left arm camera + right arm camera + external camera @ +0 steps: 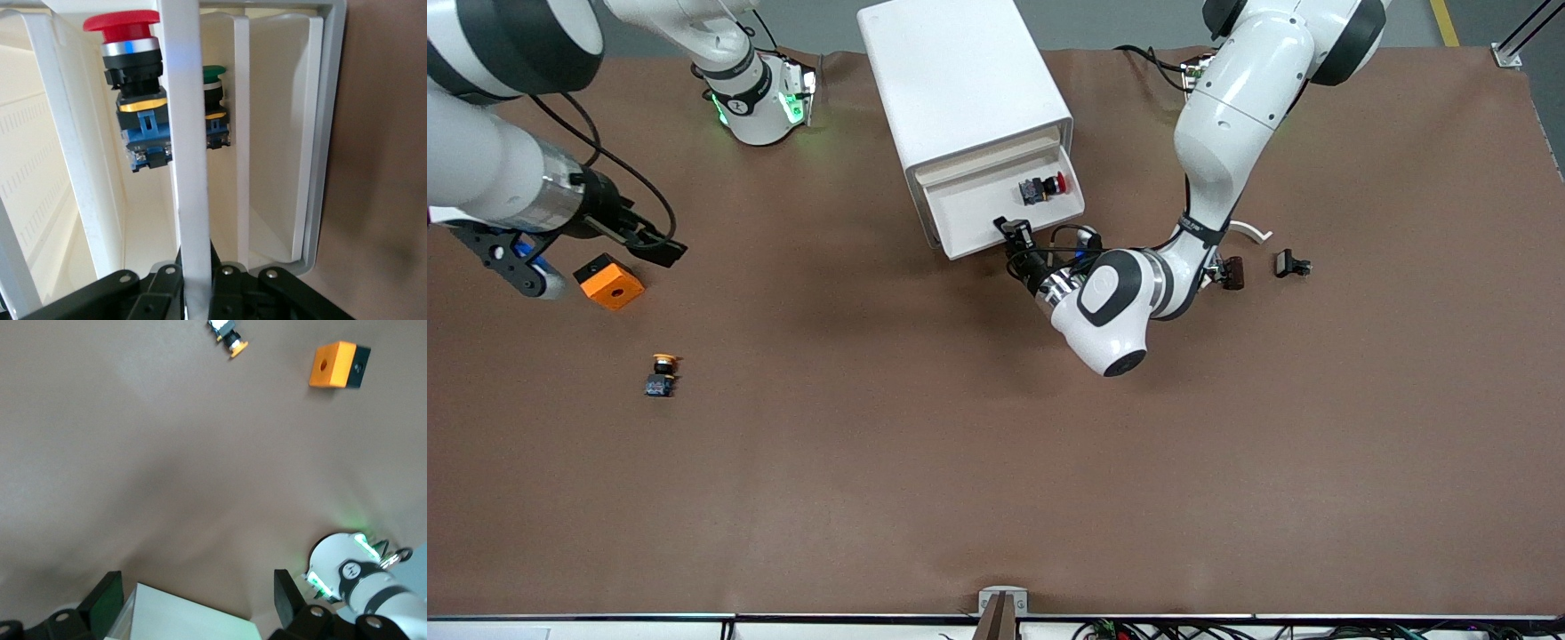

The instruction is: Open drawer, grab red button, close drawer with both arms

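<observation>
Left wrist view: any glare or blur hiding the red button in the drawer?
Left wrist view: red button sharp, mild sheen on its cap; the handle bar the left gripper is shut on crosses one edge. Front view: button small but evenly lit in the drawer.

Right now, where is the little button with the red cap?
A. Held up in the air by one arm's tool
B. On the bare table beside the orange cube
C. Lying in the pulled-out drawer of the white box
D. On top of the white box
C: the front view shows the red button lying inside the open drawer of the white box, with the left tool shut on the drawer's front.
</observation>
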Motion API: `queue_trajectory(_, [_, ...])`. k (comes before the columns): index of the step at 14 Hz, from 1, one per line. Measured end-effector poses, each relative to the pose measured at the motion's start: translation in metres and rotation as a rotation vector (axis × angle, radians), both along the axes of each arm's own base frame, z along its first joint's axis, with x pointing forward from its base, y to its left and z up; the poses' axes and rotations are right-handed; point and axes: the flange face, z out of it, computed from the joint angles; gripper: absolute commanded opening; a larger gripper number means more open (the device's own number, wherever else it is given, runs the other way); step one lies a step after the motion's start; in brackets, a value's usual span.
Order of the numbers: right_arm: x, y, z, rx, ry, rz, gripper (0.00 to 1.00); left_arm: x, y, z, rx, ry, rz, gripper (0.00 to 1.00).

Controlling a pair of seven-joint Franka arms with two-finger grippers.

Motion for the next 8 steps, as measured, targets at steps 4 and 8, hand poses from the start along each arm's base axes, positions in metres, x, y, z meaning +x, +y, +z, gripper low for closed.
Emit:
queue_trajectory(4, [-0.002, 0.072, -0.017, -0.076, 0.010, -0.119, 1.00, 0.025, 0.005, 0.010, -0.025, -0.108, 0.036, 1.00])
queue_trajectory(8, [-0.011, 0.135, -0.030, -0.126, 0.004, -0.178, 1.00, 0.062, 0.018, 0.048, -0.043, -0.212, 0.072, 1.00])
